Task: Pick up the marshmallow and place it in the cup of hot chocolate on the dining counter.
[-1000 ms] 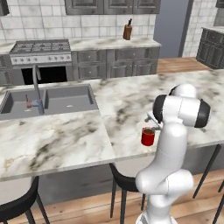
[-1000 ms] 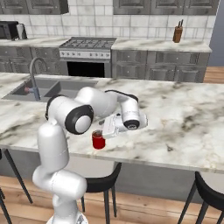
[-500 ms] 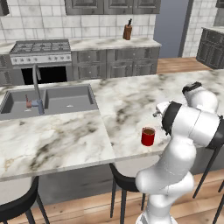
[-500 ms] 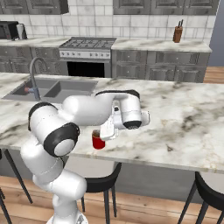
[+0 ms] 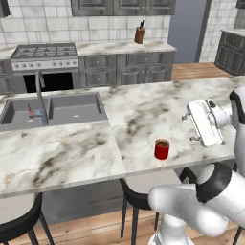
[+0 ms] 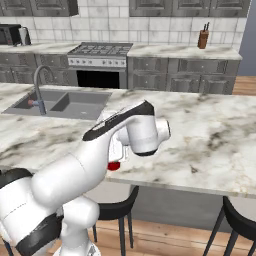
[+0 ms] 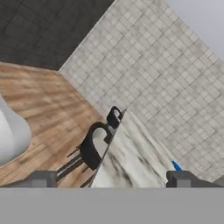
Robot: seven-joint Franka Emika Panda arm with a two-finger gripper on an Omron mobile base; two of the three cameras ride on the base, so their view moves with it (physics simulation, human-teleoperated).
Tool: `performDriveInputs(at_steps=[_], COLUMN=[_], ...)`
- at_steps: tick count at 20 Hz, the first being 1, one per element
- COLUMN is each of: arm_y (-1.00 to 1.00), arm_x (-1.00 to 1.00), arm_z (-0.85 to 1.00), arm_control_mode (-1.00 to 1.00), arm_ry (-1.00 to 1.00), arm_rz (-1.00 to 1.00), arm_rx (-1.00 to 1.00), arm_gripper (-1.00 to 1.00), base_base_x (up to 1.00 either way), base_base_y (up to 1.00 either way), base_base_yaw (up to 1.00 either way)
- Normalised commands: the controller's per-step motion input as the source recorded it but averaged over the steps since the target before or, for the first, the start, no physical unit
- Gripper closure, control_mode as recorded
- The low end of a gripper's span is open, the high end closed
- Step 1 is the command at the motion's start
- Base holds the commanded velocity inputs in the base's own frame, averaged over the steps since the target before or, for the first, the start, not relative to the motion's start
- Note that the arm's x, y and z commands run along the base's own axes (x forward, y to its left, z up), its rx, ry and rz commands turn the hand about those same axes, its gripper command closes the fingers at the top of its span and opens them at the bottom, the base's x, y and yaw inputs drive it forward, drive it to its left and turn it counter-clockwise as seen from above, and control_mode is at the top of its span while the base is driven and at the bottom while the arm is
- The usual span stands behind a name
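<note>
**A:** Where is the pincer point(image 7: 113, 180) pointing?

**B:** Along the marble surface point(image 5: 143, 110) towards a tiled wall. In the hand view its two tips stand wide apart with nothing between them.

**A:** And the cup of hot chocolate point(image 5: 161, 149)?

**B:** It stands upright on the surface near the stool-side edge, with dark liquid showing at the top. In the left base view it sits at about 8 o'clock from the end of the arm point(image 5: 205, 122), near it but apart. From the right base view a sliver of red point(image 6: 114, 165) peeks out from behind the arm.

**A:** The marshmallow?

**B:** I cannot tell where it lies. The hand view has a small blue sliver point(image 7: 176, 165) on the surface at roughly 2 o'clock from the pincer, just above its right tip. It is too small to identify.

**A:** So what does the next move turn on?

**B:** My judgement is that it turns on finding the marshmallow, which probably lies ahead along the surface. The pincer looks towards the cup's side, so a carry towards 8 o'clock would follow.

**A:** Counts?

**B:** There is one cup and one arm, so no choice of side. Two stool backs point(image 7: 97, 148) show in the hand view.
</note>
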Motion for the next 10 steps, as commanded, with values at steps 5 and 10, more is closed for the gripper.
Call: performDriveInputs(at_steps=[5, 10], arm_y=[0.46, 0.42], arm_x=[-0.85, -0.85], arm_z=[0.85, 0.86], arm_control_mode=[-1.0, -1.0], arm_ry=[-0.51, -0.46], arm_rz=[0.0, 0.0], arm_rx=[-0.03, -0.02], arm_gripper=[-1.0, -1.0], base_base_x=[0.0, 0.0], base_base_y=[0.0, 0.0], base_base_yaw=[0.0, 0.0])
